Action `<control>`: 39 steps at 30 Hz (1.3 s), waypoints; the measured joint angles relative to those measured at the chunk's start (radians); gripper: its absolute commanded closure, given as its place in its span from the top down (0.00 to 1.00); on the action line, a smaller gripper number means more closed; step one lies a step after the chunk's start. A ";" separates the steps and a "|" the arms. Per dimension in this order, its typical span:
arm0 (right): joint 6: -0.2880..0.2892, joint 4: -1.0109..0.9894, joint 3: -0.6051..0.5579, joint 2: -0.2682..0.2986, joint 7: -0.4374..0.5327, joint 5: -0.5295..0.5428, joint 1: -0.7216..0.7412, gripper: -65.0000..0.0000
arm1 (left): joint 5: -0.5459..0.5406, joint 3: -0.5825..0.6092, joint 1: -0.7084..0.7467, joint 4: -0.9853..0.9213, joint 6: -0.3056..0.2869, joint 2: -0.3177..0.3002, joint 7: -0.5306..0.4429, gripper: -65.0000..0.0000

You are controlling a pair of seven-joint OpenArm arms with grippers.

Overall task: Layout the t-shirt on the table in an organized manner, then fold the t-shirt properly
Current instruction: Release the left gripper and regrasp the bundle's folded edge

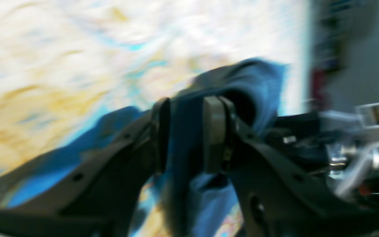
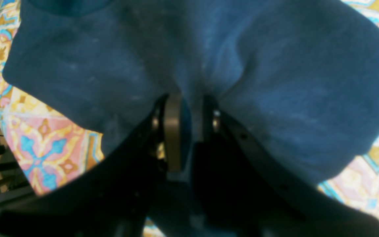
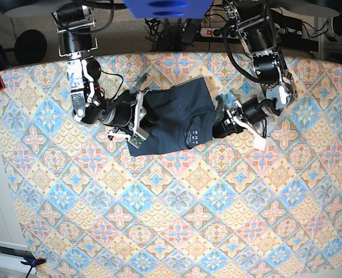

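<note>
I've got the navy t-shirt [image 3: 172, 119] stretched left-to-right between my two arms on the counter [image 3: 177, 220], right gripper [image 2: 189, 108] pinching its right edge, left gripper [image 1: 186, 131] clamping the left.

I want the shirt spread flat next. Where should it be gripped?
Judging from the base view, grip the t-shirt at its two opposite side edges, coming in level from each side: it lies bunched between the left gripper and right gripper, which already pinch cloth there.
</note>
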 measured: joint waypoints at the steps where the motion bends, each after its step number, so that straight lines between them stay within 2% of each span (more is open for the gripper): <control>1: 0.000 0.000 0.000 0.001 0.000 0.000 0.000 0.15 | -0.018 0.000 -0.001 0.000 0.000 0.000 0.000 0.27; 5: 0.000 0.000 0.000 0.000 -0.001 -0.001 0.000 0.15 | -0.032 0.000 -0.011 -0.022 0.039 0.000 0.000 0.27; 9: 0.000 0.000 0.000 0.001 0.002 -0.001 0.000 0.15 | -0.065 0.003 -0.022 -0.024 0.042 0.000 -0.001 0.27; 11: 0.000 0.000 0.000 0.000 -0.001 -0.001 0.000 0.15 | -0.057 0.008 -0.024 -0.024 0.073 0.000 -0.004 0.27; 14: 0.000 0.000 0.000 0.001 0.000 0.000 0.000 0.15 | -0.013 0.035 -0.023 -0.024 0.085 -0.009 -0.003 0.27; 22: 0.000 0.000 0.000 0.001 0.000 -0.001 0.000 0.15 | -0.002 0.063 -0.021 -0.024 0.084 -0.100 0.008 0.27; 26: 0.000 0.000 0.000 0.000 0.000 -0.001 0.001 0.15 | -0.008 0.063 -0.022 -0.021 0.084 -0.111 0.058 0.27; 30: 0.000 0.000 0.000 0.000 -0.002 -0.002 0.003 0.15 | -0.005 0.066 -0.022 -0.020 0.084 -0.114 0.063 0.27; 35: 0.000 0.000 0.000 0.000 -0.001 -0.004 0.003 0.15 | -0.004 0.223 -0.024 -0.019 0.083 -0.179 0.060 0.27; 39: 0.000 0.000 0.000 0.000 -0.001 -0.004 0.003 0.15 | -0.004 0.283 -0.022 0.047 0.083 -0.214 0.019 0.27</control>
